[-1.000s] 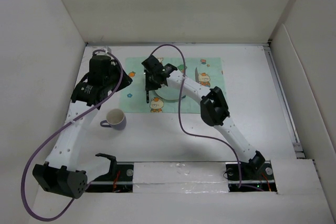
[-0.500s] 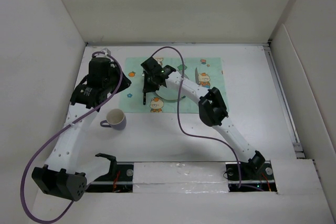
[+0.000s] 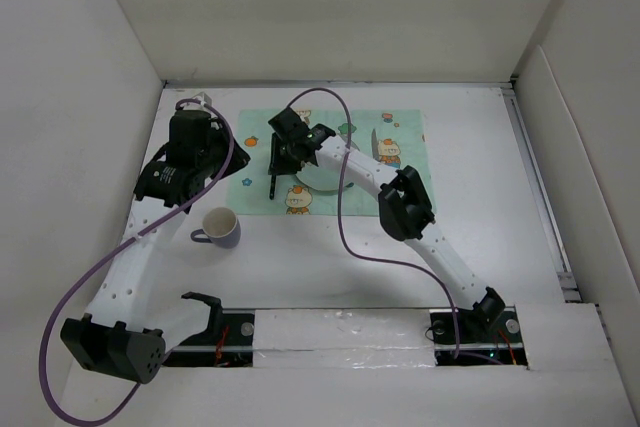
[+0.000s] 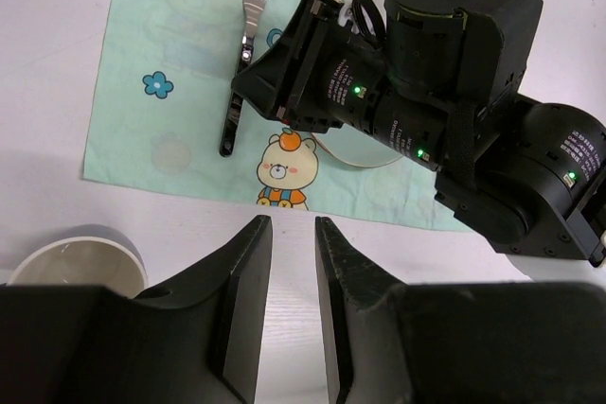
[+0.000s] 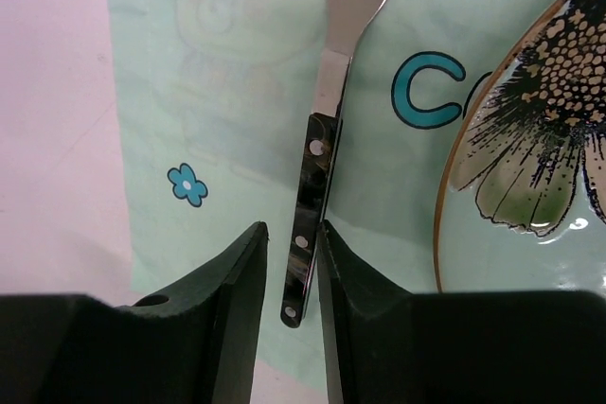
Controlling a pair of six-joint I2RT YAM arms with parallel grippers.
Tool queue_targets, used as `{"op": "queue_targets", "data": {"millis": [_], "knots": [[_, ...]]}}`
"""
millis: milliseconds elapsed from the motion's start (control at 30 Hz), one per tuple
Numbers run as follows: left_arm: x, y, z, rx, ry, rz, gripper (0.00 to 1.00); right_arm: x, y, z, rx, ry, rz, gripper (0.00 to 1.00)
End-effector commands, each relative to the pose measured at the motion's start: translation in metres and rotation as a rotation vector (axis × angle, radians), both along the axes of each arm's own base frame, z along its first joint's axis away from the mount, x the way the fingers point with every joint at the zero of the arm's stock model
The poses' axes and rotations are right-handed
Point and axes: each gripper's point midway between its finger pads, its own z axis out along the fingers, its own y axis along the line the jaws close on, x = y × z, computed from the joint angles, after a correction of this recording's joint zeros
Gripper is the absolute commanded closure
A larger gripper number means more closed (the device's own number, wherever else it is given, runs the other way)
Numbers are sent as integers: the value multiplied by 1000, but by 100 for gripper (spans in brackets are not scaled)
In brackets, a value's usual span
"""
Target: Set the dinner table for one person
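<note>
Right tool (image 5: 292, 234): black fingers slightly apart, straddling the glossy black riveted handle of the fork (image 5: 317, 167). A gap shows on one side, so no clamp. The fork lies flat on the thin mint-green cartoon-print placemat (image 5: 189, 63), its steel neck shiny, just beside a round gold-rimmed plate (image 5: 492, 167) with a flower print.

Left tool (image 4: 291, 234): fingers a narrow slit apart, empty, above the matte white tabletop (image 3: 480, 207), which carries everything. A pale round mug (image 3: 220, 227) stands on bare tabletop near the placemat's near left corner.

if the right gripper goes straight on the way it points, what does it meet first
The right gripper would most likely meet the fork handle first, lying on the placemat straight ahead of it; depth is unclear.
</note>
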Motion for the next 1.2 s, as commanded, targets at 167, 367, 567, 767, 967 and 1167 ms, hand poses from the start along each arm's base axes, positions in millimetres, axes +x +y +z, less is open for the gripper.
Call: {"op": "queue_targets", "data": {"millis": [167, 367, 567, 767, 967, 1167], "knots": [[10, 4, 37, 15, -112, 11, 78, 2, 7, 85, 119, -152, 43, 64], [21, 28, 90, 121, -249, 84, 100, -47, 14, 165, 249, -268, 175, 100], [23, 41, 150, 167, -377, 126, 100, -133, 39, 155, 243, -204, 403, 51], [27, 40, 161, 158, -398, 132, 90, -161, 66, 126, 138, -185, 519, 29], [27, 36, 154, 142, -382, 116, 85, -156, 70, 97, 43, -201, 517, 31], [29, 34, 148, 147, -378, 107, 77, -173, 77, 75, 16, -164, 546, 73]]}}
